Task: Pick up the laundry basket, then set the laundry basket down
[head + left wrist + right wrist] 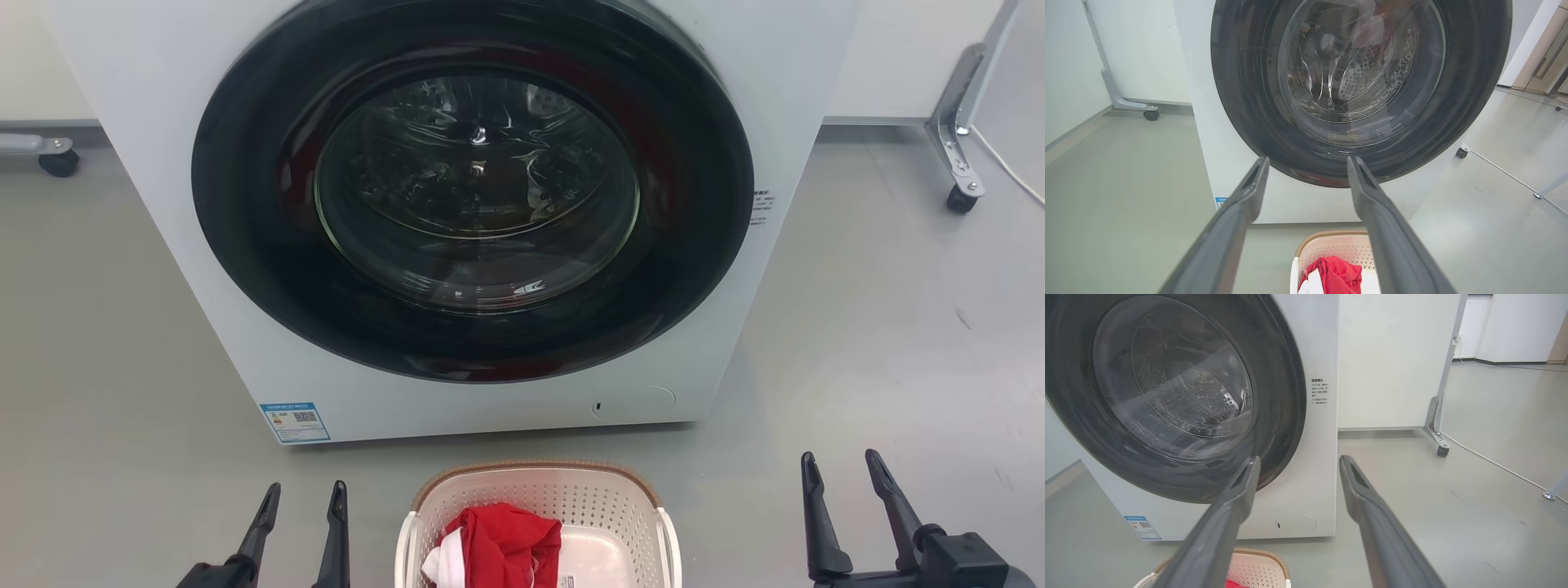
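The head view looks forward and down, close to a white front-loading washing machine with a round dark glass door; a cream-white perforated plastic laundry basket with a brown woven-look rim sits at its bottom edge. The left wrist view is low, left of the basket, pointed ahead and slightly down at the machine; the right wrist view is low on the basket's right. All three share the machine's front and the basket's rim
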Motion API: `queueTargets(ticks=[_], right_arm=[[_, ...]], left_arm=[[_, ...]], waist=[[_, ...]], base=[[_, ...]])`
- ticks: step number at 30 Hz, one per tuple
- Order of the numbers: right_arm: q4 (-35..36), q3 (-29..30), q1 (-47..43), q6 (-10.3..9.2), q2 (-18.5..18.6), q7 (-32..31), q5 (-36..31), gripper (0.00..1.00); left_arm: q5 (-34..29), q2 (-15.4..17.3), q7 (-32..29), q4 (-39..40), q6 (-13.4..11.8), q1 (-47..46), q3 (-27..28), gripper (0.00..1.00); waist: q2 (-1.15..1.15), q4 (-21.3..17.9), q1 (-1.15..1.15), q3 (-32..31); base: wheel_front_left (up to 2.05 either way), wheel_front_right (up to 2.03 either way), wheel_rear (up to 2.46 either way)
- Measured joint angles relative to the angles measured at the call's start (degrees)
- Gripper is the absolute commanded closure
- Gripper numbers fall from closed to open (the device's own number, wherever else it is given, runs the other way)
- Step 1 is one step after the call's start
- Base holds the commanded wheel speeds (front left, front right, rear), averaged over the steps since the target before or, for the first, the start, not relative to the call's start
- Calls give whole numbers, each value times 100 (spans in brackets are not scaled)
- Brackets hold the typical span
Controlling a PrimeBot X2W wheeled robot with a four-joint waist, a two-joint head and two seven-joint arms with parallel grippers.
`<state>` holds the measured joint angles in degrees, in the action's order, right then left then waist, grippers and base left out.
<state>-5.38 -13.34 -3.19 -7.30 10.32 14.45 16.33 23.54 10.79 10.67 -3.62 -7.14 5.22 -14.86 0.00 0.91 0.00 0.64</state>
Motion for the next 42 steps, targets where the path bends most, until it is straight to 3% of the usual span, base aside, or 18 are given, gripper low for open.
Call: queueTargets(ticks=[29, 30, 42], right_arm=[[192, 141, -24, 0, -77, -35, -185, 0], [199, 146, -35, 0, -77, -47, -186, 100], [-135, 229, -186, 77, -190, -187, 178, 100]], left_arm=[[-344, -218, -278, 197, 0, 11, 209, 0], [-348, -223, -279, 202, 0, 15, 210, 100], [-12, -297, -403, -151, 67, 88, 275, 100]], waist=[[0, 10, 0, 51], [0, 10, 0, 50], [0, 3, 0, 43]], base=[[0, 0, 0], [0, 0, 0], [0, 0, 0]])
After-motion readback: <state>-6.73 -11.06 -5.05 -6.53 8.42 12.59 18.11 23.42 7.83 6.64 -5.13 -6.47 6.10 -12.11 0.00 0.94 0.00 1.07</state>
